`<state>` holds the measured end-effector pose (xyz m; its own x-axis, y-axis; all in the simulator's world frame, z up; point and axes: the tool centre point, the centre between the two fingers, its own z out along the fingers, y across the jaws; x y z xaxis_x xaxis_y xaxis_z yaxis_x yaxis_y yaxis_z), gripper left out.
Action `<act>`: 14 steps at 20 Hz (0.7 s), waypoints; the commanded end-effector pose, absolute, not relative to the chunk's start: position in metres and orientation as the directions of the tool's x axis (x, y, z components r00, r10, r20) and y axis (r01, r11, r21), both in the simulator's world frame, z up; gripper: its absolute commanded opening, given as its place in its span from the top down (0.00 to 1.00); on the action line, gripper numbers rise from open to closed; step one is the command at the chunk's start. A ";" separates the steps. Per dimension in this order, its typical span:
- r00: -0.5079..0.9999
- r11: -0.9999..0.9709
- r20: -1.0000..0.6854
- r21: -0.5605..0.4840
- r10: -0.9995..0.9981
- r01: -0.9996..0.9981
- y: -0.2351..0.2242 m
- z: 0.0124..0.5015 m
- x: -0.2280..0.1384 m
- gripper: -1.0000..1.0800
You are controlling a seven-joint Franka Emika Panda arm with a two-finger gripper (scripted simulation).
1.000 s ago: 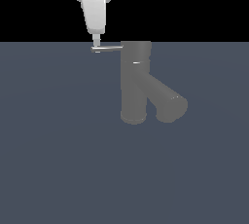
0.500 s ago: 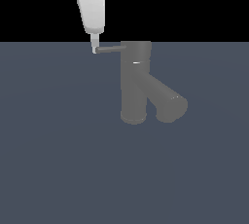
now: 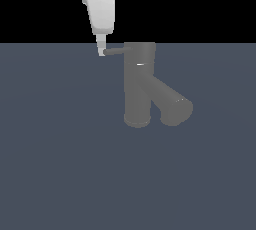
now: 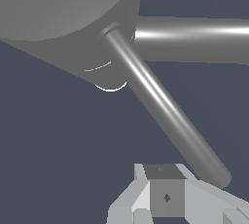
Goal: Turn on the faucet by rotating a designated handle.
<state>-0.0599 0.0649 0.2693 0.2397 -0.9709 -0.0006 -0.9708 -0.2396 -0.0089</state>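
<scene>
A: Entry. The dull grey upright cylindrical faucet point(image 3: 138, 86) stands on the flat slate-blue surface point(image 3: 60, 174), well inside its edges, with its thick angled spout point(image 3: 170, 103) slanting down toward the exterior view's right.

B: And the thin straight light-grey metal rod handle point(image 3: 114, 51)?

A: It projects sideways from the faucet's top section toward the exterior view's left. The white robot gripper point(image 3: 101, 51) hangs at its free end; fingertip and rod tip appear to touch.

B: Pincer state?

A: Cannot tell. The exterior view shows one narrow tip only, and the wrist view shows the finger block beside the rod end, not around it, so I would guess pressed together, but unconfirmed.

B: Handling notes?

A: My judgement: rigid, smooth metal, likely slippery, with a fixed pivot at the body. It should sweep in an arc rather than lift. Best contact is near the free end for leverage, pushing sideways. The risk is the finger sliding off the rounded tip.
</scene>
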 end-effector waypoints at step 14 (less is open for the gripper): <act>0.209 -0.209 0.000 0.000 -0.978 -0.978 -0.015 0.270 -0.100 1.00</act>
